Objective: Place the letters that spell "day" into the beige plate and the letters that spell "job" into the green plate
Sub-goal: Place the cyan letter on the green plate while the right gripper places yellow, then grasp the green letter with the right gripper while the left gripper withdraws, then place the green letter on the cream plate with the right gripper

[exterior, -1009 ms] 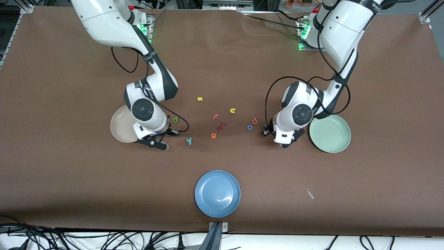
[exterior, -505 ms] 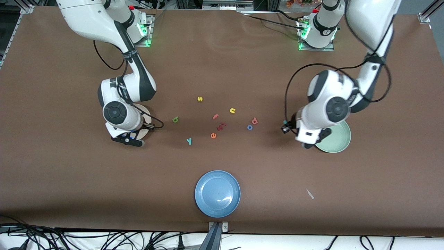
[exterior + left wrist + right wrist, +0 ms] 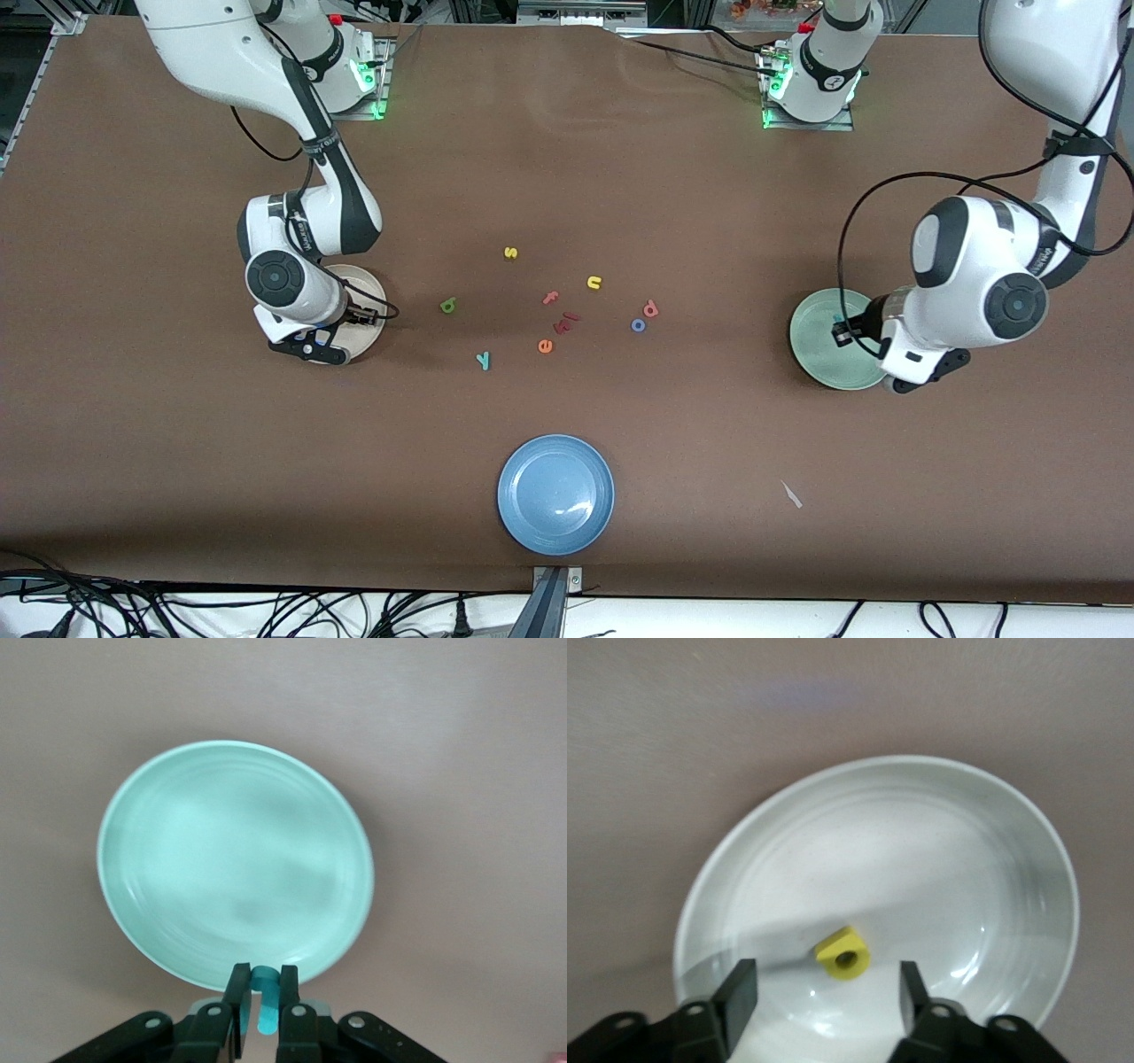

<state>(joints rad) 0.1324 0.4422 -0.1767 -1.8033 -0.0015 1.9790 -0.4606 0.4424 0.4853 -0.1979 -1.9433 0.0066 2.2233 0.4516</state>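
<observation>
My right gripper (image 3: 827, 981) hangs open over the beige plate (image 3: 939, 859), and the yellow "a" (image 3: 843, 954) lies loose in that plate below its fingers. The same gripper (image 3: 357, 312) and plate (image 3: 372, 285) show in the front view. My left gripper (image 3: 263, 974) is shut on the teal "j" (image 3: 263, 1010) above the rim of the green plate (image 3: 230, 850), seen in the front view as gripper (image 3: 842, 332) and plate (image 3: 819, 359). On the table lie the green "d" (image 3: 448, 306), teal "y" (image 3: 483, 360), blue "o" (image 3: 638, 325) and pink "b" (image 3: 651, 308).
Between the plates also lie a yellow "s" (image 3: 510, 253), a yellow "n" (image 3: 594, 283), a pink "f" (image 3: 550, 298), an orange "e" (image 3: 545, 346) and a small red piece (image 3: 569, 318). A blue plate (image 3: 555, 494) sits nearest the front camera.
Both arms swung from the letter cluster out to their plates. The right gripper opened and let the yellow "a" fall into the beige plate. The left gripper stayed shut on the "j".
</observation>
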